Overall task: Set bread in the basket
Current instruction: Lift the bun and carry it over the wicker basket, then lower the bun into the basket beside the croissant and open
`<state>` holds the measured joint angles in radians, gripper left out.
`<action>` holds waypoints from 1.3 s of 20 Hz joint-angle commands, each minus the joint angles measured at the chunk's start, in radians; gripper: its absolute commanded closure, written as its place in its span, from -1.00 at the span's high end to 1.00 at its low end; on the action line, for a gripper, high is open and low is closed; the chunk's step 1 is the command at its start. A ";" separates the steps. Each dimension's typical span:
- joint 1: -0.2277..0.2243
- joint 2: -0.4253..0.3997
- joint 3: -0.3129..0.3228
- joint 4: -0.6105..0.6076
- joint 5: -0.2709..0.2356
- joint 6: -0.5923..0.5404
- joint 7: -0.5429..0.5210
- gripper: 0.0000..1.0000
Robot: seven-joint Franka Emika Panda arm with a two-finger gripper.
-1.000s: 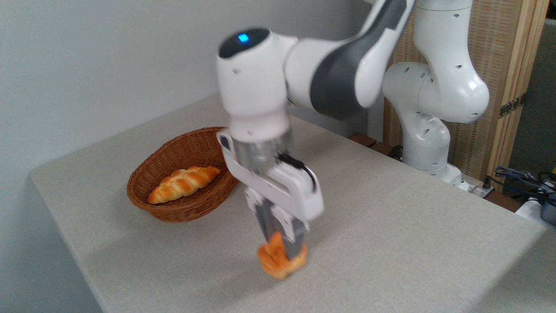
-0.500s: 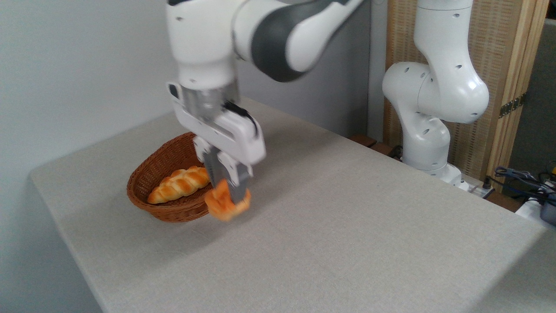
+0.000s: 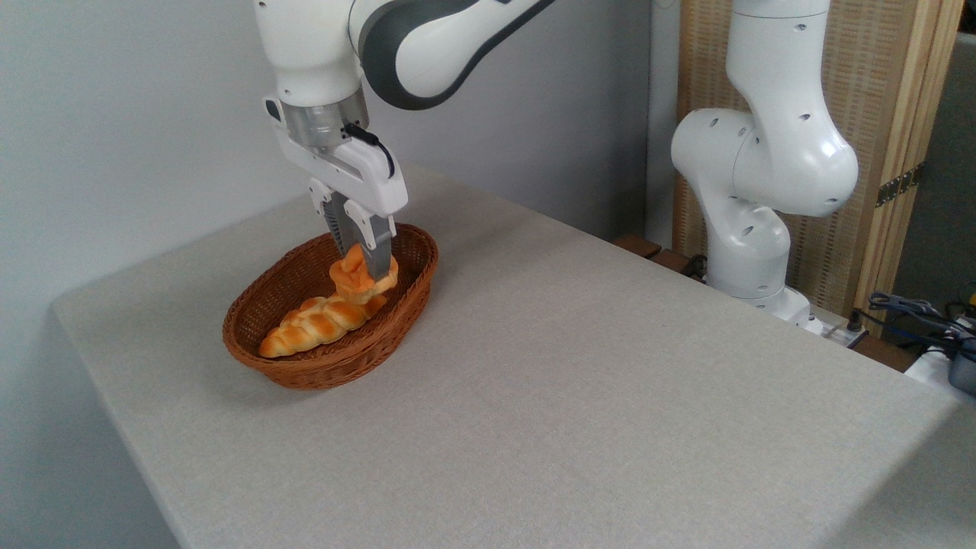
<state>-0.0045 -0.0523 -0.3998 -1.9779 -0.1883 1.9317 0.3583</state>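
Nearest you the grey cloth-covered table [image 3: 534, 427] lies bare, so nothing crowds the drop. Further back on the left sits the oval wicker basket [image 3: 305, 366], and inside it the long braided loaf [image 3: 320, 324] runs from the near left end toward the middle. Right at the far end of that loaf you have the bun [image 3: 358, 276], the small orange knotted one, pinched in the gripper [image 3: 364, 271]; the fingers are clamped on it from either side and it hangs within the basket's rim, touching or just above the loaf's end, which of the two you cannot tell from here. Judge the bun as light and a little springy: it looks lumpy and glossy, so a grip across its widest part, as you have now, should serve better than one on a single knot, which could slip off. It probably will not bruise from a short fall, but it may roll off the loaf toward the basket's sloping wall when let go. Behind the basket the arm's white wrist [image 3: 313, 69] rises out of view, and far right stands a second robot arm [image 3: 755, 229] before a wooden screen [image 3: 900, 114]
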 commanded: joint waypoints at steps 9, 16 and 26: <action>-0.028 0.061 -0.103 0.007 -0.026 0.030 -0.016 1.00; -0.034 0.068 -0.126 0.005 -0.028 0.033 -0.010 1.00; -0.032 0.066 -0.123 0.007 -0.019 0.035 0.011 1.00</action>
<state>-0.0344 0.0130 -0.5301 -1.9779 -0.1997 1.9548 0.3502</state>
